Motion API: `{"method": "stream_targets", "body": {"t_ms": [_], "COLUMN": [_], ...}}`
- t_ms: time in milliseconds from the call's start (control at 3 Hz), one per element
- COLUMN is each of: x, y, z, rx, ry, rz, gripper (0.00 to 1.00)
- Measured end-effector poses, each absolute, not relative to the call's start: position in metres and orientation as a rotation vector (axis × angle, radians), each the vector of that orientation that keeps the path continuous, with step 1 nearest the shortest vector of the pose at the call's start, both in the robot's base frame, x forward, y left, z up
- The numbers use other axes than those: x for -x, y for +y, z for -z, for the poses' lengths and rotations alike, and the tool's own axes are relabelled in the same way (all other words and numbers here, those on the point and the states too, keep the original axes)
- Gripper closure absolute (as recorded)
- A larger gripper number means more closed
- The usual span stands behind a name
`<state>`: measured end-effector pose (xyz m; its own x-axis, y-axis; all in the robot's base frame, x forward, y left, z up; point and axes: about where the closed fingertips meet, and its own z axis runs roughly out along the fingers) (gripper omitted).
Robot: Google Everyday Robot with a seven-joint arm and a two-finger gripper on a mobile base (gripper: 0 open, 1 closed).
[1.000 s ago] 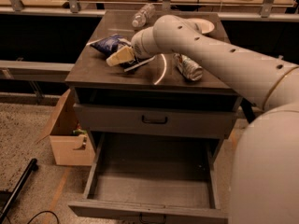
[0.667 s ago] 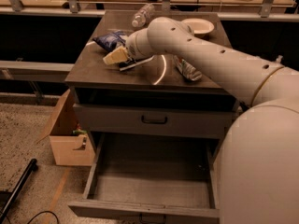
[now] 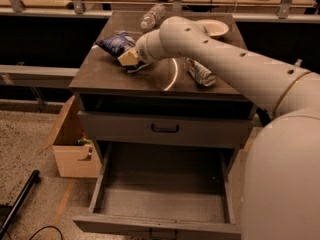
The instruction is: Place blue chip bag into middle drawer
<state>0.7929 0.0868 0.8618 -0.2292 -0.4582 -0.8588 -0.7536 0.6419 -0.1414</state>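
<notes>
The blue chip bag lies crumpled on the cabinet top, at its back left. My gripper is low over the top, right at the bag's near right edge. I cannot tell if it touches the bag. The middle drawer is pulled out at the bottom of the cabinet, and its grey inside holds nothing. The drawer above it, with a black handle, is closed.
A crushed white-green can lies right of the gripper, under my arm. A plastic bottle and a pale plate sit at the back. An open cardboard box stands on the floor to the left. A black pole lies at the lower left.
My arm has shifted its pose a little while the gripper stays at the bag's edge. The bag has shifted slightly; the drawer has not visibly moved.
</notes>
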Motion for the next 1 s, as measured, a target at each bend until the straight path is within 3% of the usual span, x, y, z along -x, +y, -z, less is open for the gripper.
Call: {"method": "stream_targets", "body": {"t_ms": [333, 667, 1000], "x": [-0.767, -0.724, -0.661], "y": [0.057, 0.029, 0.009], "z": [-0.879, -0.896, -0.908], "rx": [0.981, 1.017, 1.080], "ry": [1.891, 1.894, 1.908], "rz": [-0.351, -0.400, -0.488], "gripper": [0.88, 1.00, 1.00]}}
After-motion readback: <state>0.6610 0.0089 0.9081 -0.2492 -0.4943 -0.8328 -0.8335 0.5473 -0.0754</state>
